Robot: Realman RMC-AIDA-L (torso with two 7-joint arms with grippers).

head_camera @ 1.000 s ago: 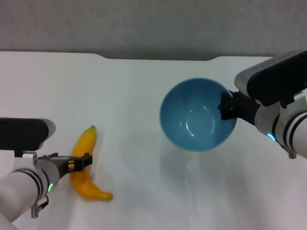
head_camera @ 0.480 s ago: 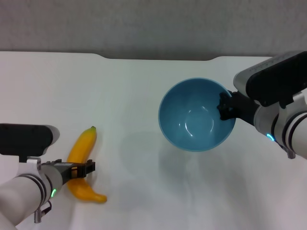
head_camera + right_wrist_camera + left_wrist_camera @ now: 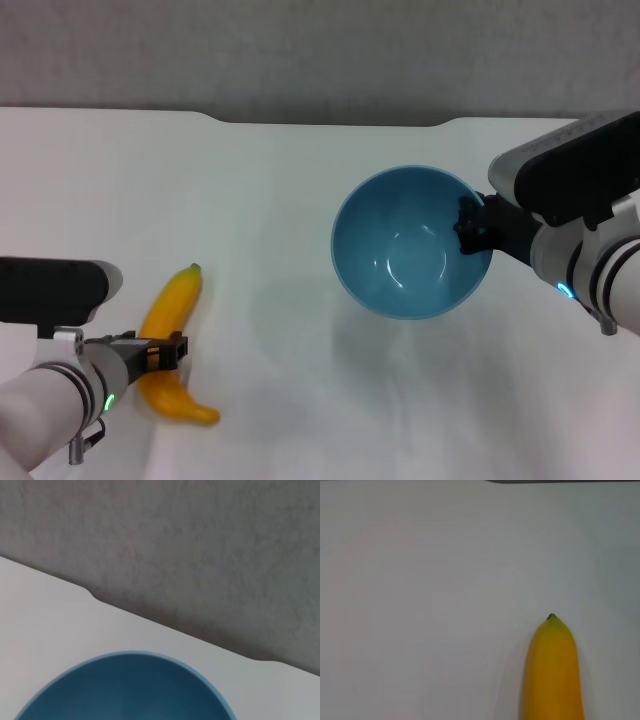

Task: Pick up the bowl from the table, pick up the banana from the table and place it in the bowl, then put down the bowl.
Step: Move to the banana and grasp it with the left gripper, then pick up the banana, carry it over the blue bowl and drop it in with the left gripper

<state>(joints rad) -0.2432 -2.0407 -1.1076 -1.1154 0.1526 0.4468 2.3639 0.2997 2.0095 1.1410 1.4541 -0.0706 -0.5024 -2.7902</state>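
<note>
The light-blue bowl [image 3: 410,245] hangs above the white table [image 3: 270,190] at the right, with its shadow below it. My right gripper [image 3: 470,228] is shut on the bowl's right rim. The bowl's inside fills the lower part of the right wrist view [image 3: 125,690]. The yellow banana [image 3: 175,300] lies on the table at the left, green stem tip pointing away from me. My left gripper [image 3: 163,352] is starting to close around the banana's middle, low at the table. The left wrist view shows the banana's tip end [image 3: 552,670].
The table's far edge has a shallow notch [image 3: 330,122] with a grey wall behind it. Bare white tabletop lies between the banana and the bowl.
My left gripper dropped lower along the banana and its fingers drew in around it; the banana's near end shifted slightly left. The bowl and right arm barely moved.
</note>
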